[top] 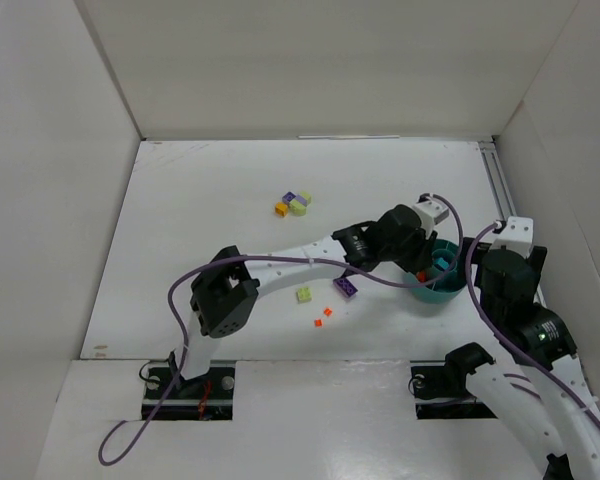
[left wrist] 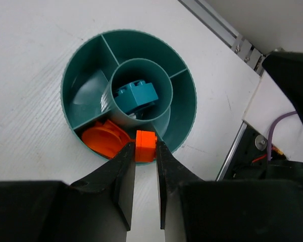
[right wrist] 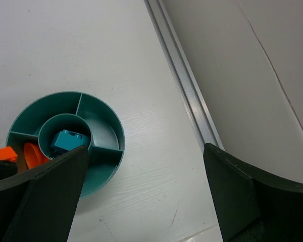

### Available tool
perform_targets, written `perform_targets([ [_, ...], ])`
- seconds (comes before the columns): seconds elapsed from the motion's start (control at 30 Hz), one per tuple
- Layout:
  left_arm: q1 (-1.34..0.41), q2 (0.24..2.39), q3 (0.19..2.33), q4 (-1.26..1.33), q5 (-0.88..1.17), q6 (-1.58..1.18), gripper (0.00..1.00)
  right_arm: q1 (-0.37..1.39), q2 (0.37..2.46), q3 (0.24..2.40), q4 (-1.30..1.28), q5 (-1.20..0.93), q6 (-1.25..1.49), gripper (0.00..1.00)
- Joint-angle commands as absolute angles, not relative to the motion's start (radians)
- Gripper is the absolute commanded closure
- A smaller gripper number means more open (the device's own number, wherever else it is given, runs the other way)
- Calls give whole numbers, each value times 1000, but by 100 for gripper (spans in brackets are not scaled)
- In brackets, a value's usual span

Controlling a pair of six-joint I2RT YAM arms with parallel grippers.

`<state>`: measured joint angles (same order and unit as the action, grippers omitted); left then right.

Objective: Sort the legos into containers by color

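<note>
Saw a white bench (top: 230, 180) filling the middle of the top view, walled in white. Found the left arm (top: 290, 262) reaching from lower left to right of centre, and the right arm (top: 525, 300) bent at the right edge.

Spotted the teal bowl (top: 440, 295) right of centre in the top view, sitting on the bench near a metal rail (right wrist: 184, 85). Made out wedge compartments ringed around a central cup (left wrist: 164, 85) in the left wrist view.

Found the left hand (left wrist: 144, 148) at lower centre of the left wrist view, narrowed onto an orange brick (left wrist: 145, 145), with both fingers (left wrist: 122, 176) pressed against its sides. Placed that brick over the bowl's lower rim, beside the wedge holding an orange round piece (left wrist: 103, 141). Could not tell whether brick and rim touched.

Found the right hand (right wrist: 145, 151) spread wide with nothing between the fingers, low in the right wrist view, the bowl at lower left there.

Saw a teal brick (left wrist: 136, 96) lying in the cup.

Noted more pieces loose on the bench in the top view:
- a cluster (top: 298, 207) of orange, purple and pale green above centre, well apart from the bowl
- a purple brick (top: 347, 287) and a pale green brick (top: 304, 294) just below centre
- two tiny orange-red bits (top: 328, 312) under those
</note>
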<state>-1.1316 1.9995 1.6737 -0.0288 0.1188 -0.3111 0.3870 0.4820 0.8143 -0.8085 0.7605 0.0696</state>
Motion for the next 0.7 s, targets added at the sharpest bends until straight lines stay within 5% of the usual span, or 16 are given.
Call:
perform_targets([
  [0.0,-1138,1999,1738,-49,160,-284,93,383,471,854,-805,781,83,0],
  [0.37,-1138,2077,1801,-58,157,-284,89,383,471,854,-815,781,83,0],
  [0.67,-1138,2097,1821,-67,101,-293,62,383,471,854,-815,772,83,0],
])
